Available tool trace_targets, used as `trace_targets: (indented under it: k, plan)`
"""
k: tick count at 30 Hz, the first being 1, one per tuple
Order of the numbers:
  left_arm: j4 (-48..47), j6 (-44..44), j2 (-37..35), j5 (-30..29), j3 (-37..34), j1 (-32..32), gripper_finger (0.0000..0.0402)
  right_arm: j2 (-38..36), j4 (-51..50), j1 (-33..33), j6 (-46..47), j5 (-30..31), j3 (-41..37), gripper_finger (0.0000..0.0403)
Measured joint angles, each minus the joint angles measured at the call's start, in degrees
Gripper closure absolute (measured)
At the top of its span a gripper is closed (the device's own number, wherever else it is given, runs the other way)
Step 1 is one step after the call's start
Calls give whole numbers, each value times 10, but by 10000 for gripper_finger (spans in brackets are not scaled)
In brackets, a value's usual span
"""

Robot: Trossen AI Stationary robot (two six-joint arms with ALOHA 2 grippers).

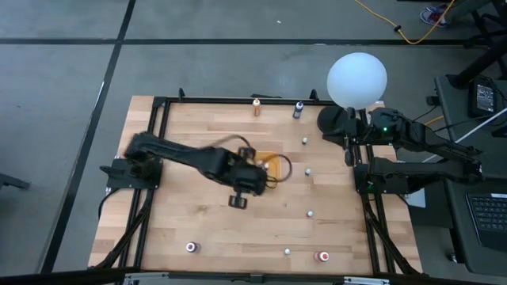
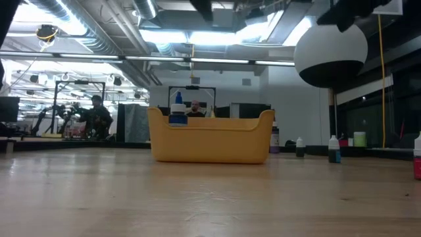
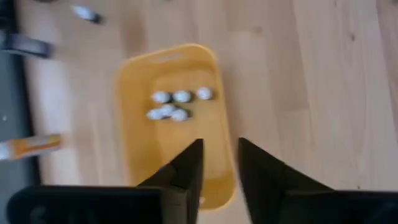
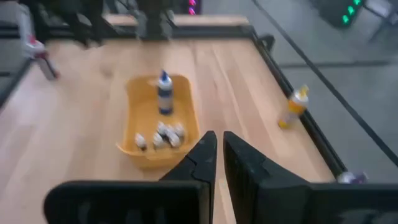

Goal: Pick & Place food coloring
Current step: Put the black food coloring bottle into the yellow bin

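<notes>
The orange-yellow tray (image 1: 276, 164) (image 2: 210, 139) (image 3: 138, 118) sits mid-table. Inside it lie several whitish food coloring bottles (image 3: 171, 106) (image 4: 163, 135), and one blue-capped bottle (image 4: 164, 93) (image 2: 177, 113) stands upright, its cap above the rim. My left gripper (image 3: 221, 165) (image 1: 261, 176) hangs nearly shut above the tray, pointing down, and holds nothing. More bottles stand loose on the table: white ones (image 1: 309, 170) (image 1: 310, 212), a red one (image 1: 322, 256), an orange one (image 1: 256, 107) and a dark one (image 1: 299, 109). My right gripper (image 4: 219, 146) waits shut at the table's right edge.
A big white globe lamp (image 1: 357, 79) (image 2: 331, 52) stands at the far right corner. A black frame (image 1: 162, 127) runs round the wooden table. Further bottles stand near the near edge (image 1: 190, 247) (image 1: 287, 251). In the low view, people show in the room behind.
</notes>
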Motion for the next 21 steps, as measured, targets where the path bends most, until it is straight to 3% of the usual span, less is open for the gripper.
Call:
trace_targets:
  k: [4, 9, 15, 21]
  plan:
    - [28, 13, -95, -18, -53, 0, 324, -1, 34, 40, 4, 15, 0, 369]
    - [132, 7, -275, -12, -225, 29, 335, -1, 61, 97, 9, 57, 0, 369]
    - [395, -21, -505, 107, -494, 106, 344, 5, 61, 145, 33, 125, 0, 369]
    - [605, -49, -653, 201, -730, 231, 354, 11, 65, 164, 26, 134, 0, 369]
